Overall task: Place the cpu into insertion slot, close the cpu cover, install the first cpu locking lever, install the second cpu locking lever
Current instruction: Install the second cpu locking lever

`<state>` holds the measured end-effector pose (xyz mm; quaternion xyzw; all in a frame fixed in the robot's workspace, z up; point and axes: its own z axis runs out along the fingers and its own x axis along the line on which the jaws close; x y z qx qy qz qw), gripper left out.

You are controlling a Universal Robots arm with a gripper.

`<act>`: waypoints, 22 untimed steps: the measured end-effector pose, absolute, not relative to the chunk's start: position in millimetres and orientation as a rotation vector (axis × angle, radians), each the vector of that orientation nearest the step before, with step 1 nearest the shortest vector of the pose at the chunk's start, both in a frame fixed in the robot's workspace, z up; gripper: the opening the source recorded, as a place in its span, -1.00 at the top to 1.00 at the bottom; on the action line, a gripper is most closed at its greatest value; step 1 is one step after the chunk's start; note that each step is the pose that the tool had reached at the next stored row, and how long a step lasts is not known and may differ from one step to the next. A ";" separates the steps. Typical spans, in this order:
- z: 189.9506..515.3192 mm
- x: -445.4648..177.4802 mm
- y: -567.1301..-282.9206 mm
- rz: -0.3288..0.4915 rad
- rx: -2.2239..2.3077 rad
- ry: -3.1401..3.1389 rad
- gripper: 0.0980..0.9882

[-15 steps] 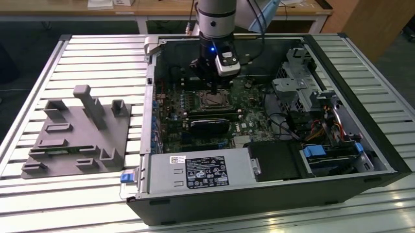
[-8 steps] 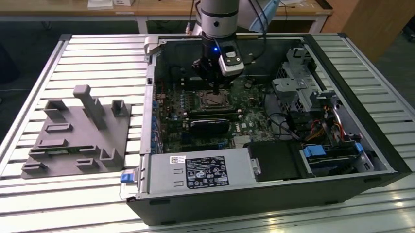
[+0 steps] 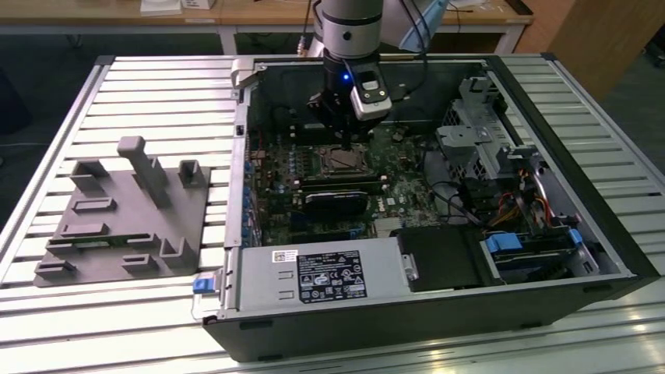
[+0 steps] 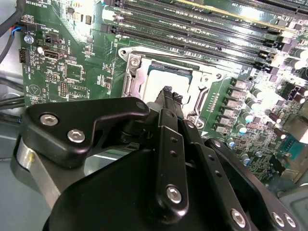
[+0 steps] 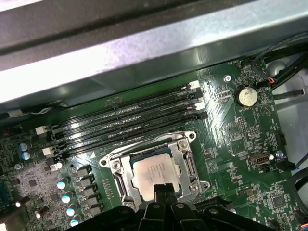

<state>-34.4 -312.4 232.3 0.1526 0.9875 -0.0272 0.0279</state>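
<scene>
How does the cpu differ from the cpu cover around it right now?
The cpu is a solid square with a pale, plain metal face; the cpu cover is a thin silvery frame with a cut-out middle. The cpu lies inside the opening, while the cpu cover runs round its edge, lying flat over the insertion slot. The gripper stands over the cpu's edge, not over the cover's far side. Both lie flat and level on the green board.

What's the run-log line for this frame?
stage: cpu cover closing | cpu: seated in insertion slot | cpu cover: down over cpu | claw: closed, tips at cpu's edge
</scene>
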 end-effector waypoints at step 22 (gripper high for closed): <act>232.2 -34.4 -333.7 -0.084 0.471 3.048 0.98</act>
